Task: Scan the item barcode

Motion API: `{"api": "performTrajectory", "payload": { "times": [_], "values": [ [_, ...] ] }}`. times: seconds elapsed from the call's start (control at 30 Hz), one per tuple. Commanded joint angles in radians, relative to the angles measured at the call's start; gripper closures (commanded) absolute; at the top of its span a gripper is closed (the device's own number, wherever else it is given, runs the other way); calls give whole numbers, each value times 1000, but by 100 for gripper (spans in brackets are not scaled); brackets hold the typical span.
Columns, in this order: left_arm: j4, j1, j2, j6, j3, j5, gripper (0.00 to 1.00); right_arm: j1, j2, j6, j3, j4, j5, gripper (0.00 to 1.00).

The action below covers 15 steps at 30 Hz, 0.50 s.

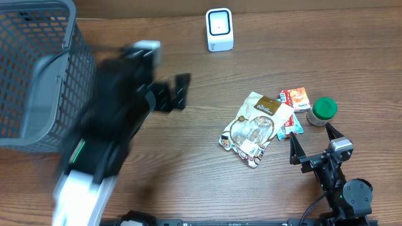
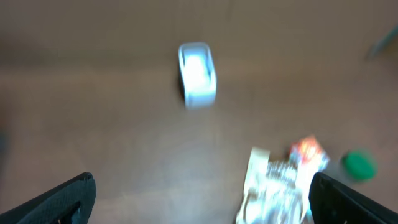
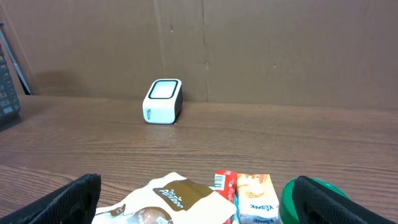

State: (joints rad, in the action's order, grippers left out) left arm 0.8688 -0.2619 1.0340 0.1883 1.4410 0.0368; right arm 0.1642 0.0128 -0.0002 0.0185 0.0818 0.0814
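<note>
At the far left, the overhead view alone shows a grey mesh basket (image 1: 38,75); the right wrist view catches only a dark sliver of it at its left edge. Next to it the left arm (image 1: 103,150) is a smeared dark shape. The left gripper (image 1: 179,92) hangs over bare wood, its jaws spread wide and nothing between them. The left wrist view is blurred too, but it confirms this: both fingers (image 2: 62,202) sit at the bottom corners, with open table between them.

At the far edge of the table stands the white scanner (image 1: 219,29). It is a soft white block in the left wrist view (image 2: 197,73). In the right wrist view (image 3: 163,101) it is sharp, upright before a brown wall.

Right of centre lies the snack bag (image 1: 256,129), flat on the wood and held by no claw. The overhead view shows a white label near its lower end, which the wrist views do not show. Touching its right side is a red packet (image 1: 295,97). The right wrist view shows a striped code on that packet's edge (image 3: 225,186) and a second pale packet (image 3: 256,193) beside it. A green-lidded jar (image 1: 325,110) stands just right of these.

Nearest the front edge, the right gripper (image 1: 313,139) points at the pile. Its jaws are fully apart and empty, and its fingers (image 3: 62,205) frame the goods without touching them.
</note>
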Motion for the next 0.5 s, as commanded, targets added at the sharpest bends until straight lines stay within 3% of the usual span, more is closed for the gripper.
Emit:
{"api": "performTrajectory", "payload": {
  "times": [0.0, 0.27, 0.47],
  "values": [
    [12, 0, -188, -1, 2, -138, 0, -4, -9, -8, -11, -5, 6, 0],
    [117, 59, -498, 20, -21, -246, 0, -4, -9, -8, -11, -5, 6, 0],
    [142, 164, -710, 36, -191, -246, 0, -4, -9, -8, -11, -5, 6, 0]
  ]
}}
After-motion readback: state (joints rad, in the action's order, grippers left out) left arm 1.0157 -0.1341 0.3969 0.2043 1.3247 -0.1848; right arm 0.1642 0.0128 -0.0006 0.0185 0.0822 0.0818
